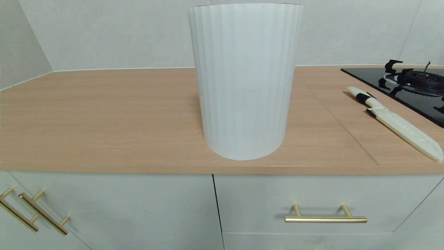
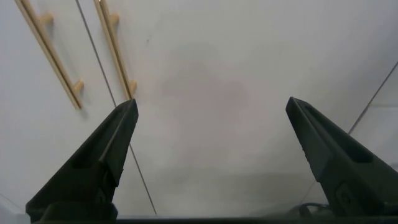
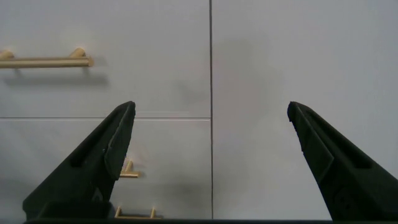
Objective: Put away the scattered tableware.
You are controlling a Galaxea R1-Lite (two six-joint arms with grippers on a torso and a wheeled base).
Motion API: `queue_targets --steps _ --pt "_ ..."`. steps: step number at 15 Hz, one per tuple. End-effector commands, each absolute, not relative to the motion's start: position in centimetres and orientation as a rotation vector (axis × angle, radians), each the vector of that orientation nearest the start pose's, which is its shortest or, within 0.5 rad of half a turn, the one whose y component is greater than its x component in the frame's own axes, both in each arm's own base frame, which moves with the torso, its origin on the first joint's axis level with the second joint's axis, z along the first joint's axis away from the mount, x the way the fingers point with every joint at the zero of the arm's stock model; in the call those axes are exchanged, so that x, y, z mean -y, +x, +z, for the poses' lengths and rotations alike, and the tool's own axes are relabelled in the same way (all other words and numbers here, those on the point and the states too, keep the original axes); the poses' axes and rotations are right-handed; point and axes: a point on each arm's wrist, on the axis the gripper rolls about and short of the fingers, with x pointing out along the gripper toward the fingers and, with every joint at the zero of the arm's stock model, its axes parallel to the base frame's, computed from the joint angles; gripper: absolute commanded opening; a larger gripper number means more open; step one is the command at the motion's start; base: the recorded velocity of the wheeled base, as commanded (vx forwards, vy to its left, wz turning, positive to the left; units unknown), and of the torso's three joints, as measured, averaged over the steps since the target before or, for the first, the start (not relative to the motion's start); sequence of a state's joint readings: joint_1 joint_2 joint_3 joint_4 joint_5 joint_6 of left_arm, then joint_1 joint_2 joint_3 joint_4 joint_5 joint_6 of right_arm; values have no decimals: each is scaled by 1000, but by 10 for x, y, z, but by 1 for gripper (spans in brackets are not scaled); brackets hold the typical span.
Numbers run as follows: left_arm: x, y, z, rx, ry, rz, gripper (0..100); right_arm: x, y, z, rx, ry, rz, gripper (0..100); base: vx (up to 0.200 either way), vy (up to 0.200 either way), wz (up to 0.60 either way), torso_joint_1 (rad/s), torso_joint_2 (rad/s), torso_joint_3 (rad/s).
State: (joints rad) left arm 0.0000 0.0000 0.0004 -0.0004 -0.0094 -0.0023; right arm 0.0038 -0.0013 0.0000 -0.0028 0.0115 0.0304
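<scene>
The left gripper point(image 2: 211, 106), spread open and empty, faces the cabinet doors point(image 2: 205, 74) below the countertop point(image 1: 104, 114), whose edge it could strike on rising. The tall white container point(image 1: 242, 83) stands mid-counter near the front and might topple if bumped. To its right the knife point(image 1: 395, 121) lies flat beside the hob point(image 1: 416, 83), where the equally open, empty right gripper point(image 3: 211, 106) could skid it off the edge.

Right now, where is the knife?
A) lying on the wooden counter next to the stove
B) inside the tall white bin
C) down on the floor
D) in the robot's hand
A: the knife lies flat on the wooden counter, right beside the black stove, with nothing holding it.
</scene>
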Motion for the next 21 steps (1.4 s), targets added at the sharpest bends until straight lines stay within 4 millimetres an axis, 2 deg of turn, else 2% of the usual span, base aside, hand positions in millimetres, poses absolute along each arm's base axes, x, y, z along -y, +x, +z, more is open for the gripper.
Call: queue_targets --steps 1,10,21 --pt "0 -23 76 2 -3 -9 100 0 -23 76 3 31 17 100 0 0 0 144 -437 -300" --pt "0 -23 76 2 -3 -9 100 0 -23 76 3 31 17 100 0 0 0 159 -486 -296" --pt "0 -23 76 2 -3 -9 100 0 -23 76 3 32 17 100 0 0 0 217 -502 -291"
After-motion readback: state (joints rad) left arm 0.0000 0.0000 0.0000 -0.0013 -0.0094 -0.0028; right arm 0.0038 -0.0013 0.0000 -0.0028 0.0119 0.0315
